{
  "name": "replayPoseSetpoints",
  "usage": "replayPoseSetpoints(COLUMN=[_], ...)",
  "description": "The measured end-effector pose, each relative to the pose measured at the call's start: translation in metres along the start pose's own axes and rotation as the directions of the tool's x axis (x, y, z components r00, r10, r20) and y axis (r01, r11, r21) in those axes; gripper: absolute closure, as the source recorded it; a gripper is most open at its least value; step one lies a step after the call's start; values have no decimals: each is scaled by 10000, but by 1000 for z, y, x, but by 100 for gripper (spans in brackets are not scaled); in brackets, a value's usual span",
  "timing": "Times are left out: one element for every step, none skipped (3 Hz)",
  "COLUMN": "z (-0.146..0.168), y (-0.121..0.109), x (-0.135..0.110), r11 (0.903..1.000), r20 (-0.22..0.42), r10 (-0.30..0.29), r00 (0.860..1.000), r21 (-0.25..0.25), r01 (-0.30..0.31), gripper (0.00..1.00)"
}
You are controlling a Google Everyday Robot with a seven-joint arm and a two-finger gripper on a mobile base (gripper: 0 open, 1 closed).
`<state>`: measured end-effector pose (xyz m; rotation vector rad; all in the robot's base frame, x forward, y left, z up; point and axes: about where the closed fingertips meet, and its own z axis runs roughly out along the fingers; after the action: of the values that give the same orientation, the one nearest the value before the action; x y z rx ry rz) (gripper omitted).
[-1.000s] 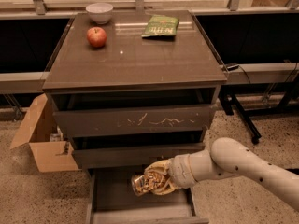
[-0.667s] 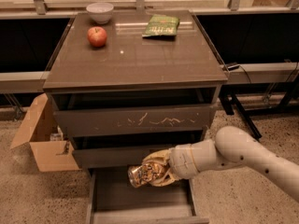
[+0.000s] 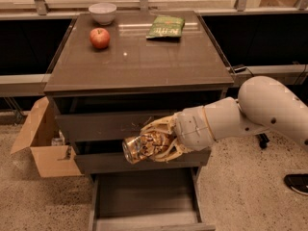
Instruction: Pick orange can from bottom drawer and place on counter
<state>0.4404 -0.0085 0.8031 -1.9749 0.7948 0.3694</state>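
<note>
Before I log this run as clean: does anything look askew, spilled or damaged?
Nothing spilled. The gripper, in front of the middle drawer, holds the orange can tipped sideways above the open bottom drawer. The top drawer front shows pale scratches. The apple, bowl and snack bag sit tidily on the counter.

Arm [image 3: 269,105] — glossy white rounded shells, thin yellowish seam; cream-fingered gripper [image 3: 153,145] above bottom drawer [image 3: 144,196], clasping orange can [image 3: 132,149].
</note>
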Motion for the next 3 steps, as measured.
replayPoseSetpoints(z=[0, -17, -50], y=[0, -29, -81], x=[0, 10, 30], r11=[10000, 9995, 9934], r20=[12, 9, 144], r10=[6, 175, 776], r00=[10000, 9998, 9969], r21=[-2, 259, 840], r01=[-6, -175, -786], gripper=[100, 100, 100])
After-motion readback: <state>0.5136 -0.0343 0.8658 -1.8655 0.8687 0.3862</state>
